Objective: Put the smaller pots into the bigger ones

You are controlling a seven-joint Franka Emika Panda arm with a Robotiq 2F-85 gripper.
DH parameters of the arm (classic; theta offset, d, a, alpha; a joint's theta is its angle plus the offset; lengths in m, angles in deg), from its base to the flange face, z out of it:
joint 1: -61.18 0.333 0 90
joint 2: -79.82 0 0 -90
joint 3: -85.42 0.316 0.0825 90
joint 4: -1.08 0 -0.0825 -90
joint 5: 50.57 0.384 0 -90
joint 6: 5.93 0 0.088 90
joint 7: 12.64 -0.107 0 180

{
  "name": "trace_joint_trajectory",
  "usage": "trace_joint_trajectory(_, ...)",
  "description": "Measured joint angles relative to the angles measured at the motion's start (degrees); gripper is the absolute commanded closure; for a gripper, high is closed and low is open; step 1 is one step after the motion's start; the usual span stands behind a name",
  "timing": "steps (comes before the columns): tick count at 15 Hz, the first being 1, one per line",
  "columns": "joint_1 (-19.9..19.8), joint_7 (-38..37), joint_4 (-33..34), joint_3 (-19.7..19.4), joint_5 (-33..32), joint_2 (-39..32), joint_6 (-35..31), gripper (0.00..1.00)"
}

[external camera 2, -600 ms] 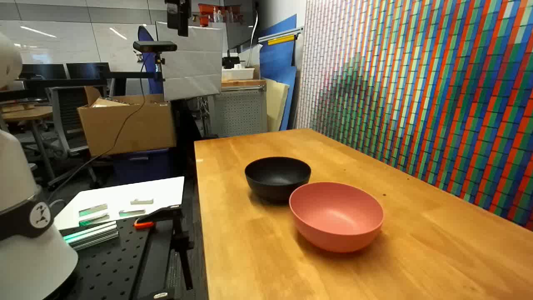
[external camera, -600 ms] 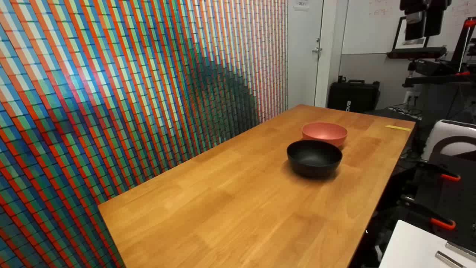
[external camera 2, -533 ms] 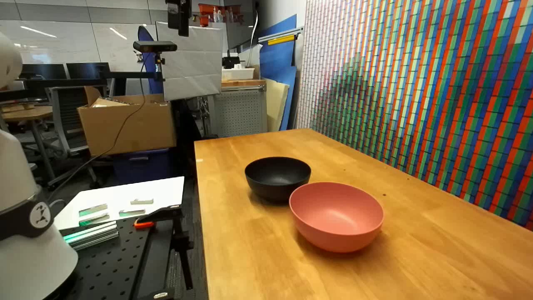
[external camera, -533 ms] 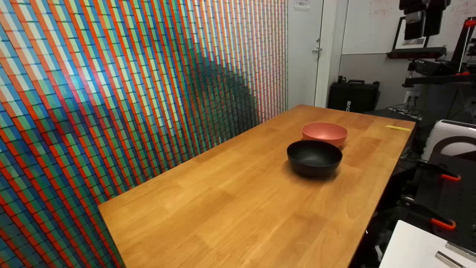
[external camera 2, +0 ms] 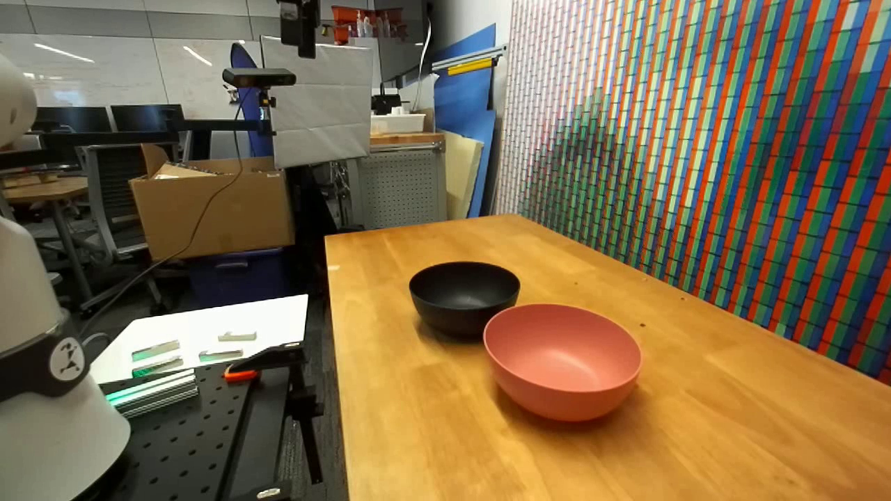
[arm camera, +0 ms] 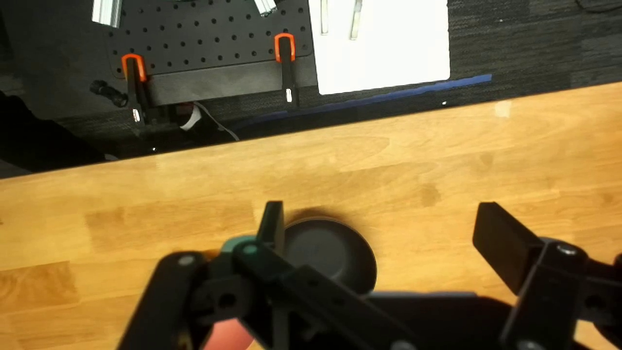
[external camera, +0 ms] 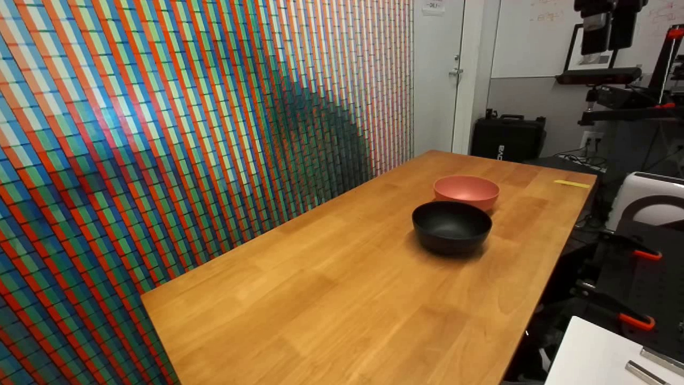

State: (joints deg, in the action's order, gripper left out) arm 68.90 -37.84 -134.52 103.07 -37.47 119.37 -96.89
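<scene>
Red bowl (external camera 2: 562, 362) beside blk bowl (external camera 2: 462, 298), gripper (arm camera: 380, 226) w/ jaws apart

Lab, w/ robot arm (external camera 2: 45, 424), perf. plate (external camera 2: 182, 440)

Pink bowl (external camera 2: 562, 362) and black bowl (external camera 2: 463, 299) are plain, wall (external camera 2: 710, 153) striped.

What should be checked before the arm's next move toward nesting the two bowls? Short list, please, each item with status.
1. Gripper open: ok; jaws stand wide apart in the wrist view.
2. Red bowl upright: ok in both exterior views.
3. Black bowl ready to receive: ok; upright, nothing seen inside.
4. Gripper at the red bowl's rim: not ok; it hangs high, away from both bowls.
5. Bowls apart: cannot tell; nearer one hides part of the other.
6. Red bowl fits inside black bowl: cannot tell; each looks larger where nearer.
</scene>
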Motion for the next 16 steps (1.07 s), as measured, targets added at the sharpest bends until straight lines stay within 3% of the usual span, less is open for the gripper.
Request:
trace_joint_trajectory(5,-1.08,-2.89,1.67,3.79,-2.71,-5.13,-6.01,0.0)
trace_joint_trajectory(8,-4.3,-7.09,6.72,4.19,-8.39,-11.64,-12.45,0.0)
trace_joint_trajectory(12,-8.91,-13.21,16.2,3.02,-16.87,-22.82,-15.76,0.0)
trace_joint_trajectory(16,-9.29,-18.12,23.65,-0.24,-23.13,-33.94,-15.75,0.0)
